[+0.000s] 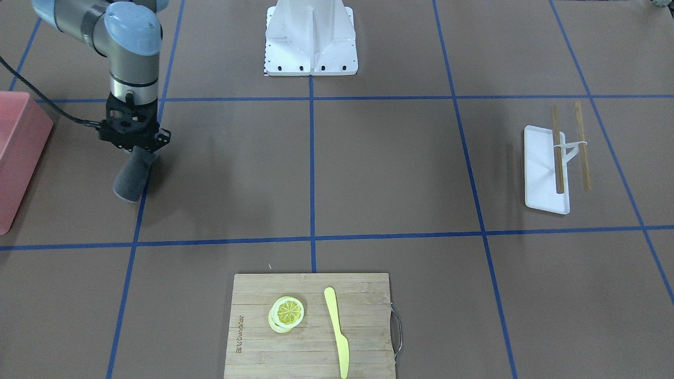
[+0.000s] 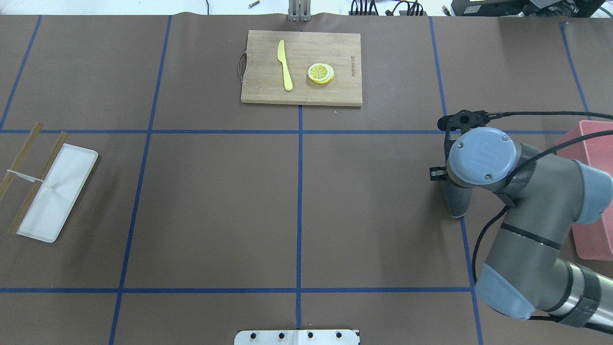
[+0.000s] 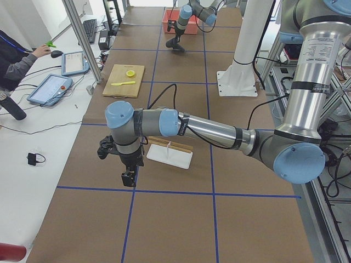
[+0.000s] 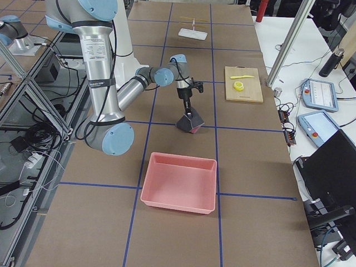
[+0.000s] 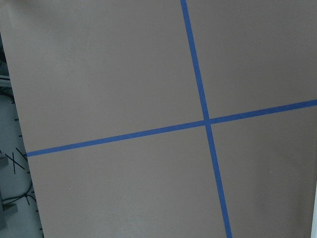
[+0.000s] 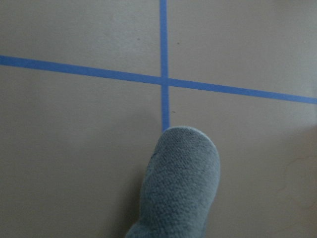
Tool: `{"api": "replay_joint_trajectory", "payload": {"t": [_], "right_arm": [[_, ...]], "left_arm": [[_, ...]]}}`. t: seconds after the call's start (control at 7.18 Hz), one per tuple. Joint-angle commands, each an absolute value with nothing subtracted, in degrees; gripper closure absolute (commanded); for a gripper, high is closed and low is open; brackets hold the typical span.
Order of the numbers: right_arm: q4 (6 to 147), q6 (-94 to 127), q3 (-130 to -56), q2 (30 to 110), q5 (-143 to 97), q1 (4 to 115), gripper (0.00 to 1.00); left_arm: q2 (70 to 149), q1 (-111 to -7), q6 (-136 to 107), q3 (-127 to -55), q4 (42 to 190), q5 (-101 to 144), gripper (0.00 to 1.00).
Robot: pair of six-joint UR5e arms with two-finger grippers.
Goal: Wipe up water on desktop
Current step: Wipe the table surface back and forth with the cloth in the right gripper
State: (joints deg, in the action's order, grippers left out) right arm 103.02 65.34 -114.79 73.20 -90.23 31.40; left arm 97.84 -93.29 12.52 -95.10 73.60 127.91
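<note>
Closest to our base plate, the desktop is spreading out brown and flat under its grid of blue tape lines. Further out, we are clenching our right gripper on a grey cloth. The cloth is hanging tilted below the jaws, and its rounded lower end is sitting over a blue tape line and seemingly touching the desktop there. A pink bin is standing just beside it, toward the table's right end. At about the same depth, well apart on our left side, a white tray is lying with two wooden sticks, one across the tray and one just off its edge. Farthest from us, a bamboo cutting board is carrying lemon slices and a yellow knife side by side. Our left gripper is hanging above the desktop beyond the tray, and we cannot tell how its jaws are standing.
</note>
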Motion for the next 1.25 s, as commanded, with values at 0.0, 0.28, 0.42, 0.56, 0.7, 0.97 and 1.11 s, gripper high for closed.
{"api": "replay_joint_trajectory", "payload": {"t": [0.0,0.28,0.42,0.56,0.7,0.97,1.11], "right_arm": [[102.5,78.6,-111.7,65.5,-89.1,25.6,1.0],[100.9,88.1,-105.4,55.0,-87.2,22.1,1.0],[95.7,93.5,-101.7,52.5,-85.0,20.3,1.0],[91.2,101.4,-97.9,49.7,-80.7,19.3,1.0],[90.4,106.6,-94.3,45.3,-79.1,19.2,1.0],[90.6,107.1,-94.1,46.4,-76.9,18.6,1.0],[90.6,99.7,-97.9,53.5,-77.4,18.5,1.0]], "left_arm": [[96.0,-94.8,12.5,-95.3,73.9,131.0,0.01],[96.0,-94.8,12.5,-95.4,73.9,131.0,0.01],[96.0,-94.8,12.5,-95.4,73.9,131.0,0.01],[96.0,-94.8,12.5,-95.4,73.9,131.0,0.01],[96.0,-94.9,12.5,-95.4,73.9,131.0,0.01],[96.0,-94.8,12.5,-95.5,73.9,131.0,0.01],[96.1,-94.8,12.4,-95.5,73.9,131.0,0.01]]}}
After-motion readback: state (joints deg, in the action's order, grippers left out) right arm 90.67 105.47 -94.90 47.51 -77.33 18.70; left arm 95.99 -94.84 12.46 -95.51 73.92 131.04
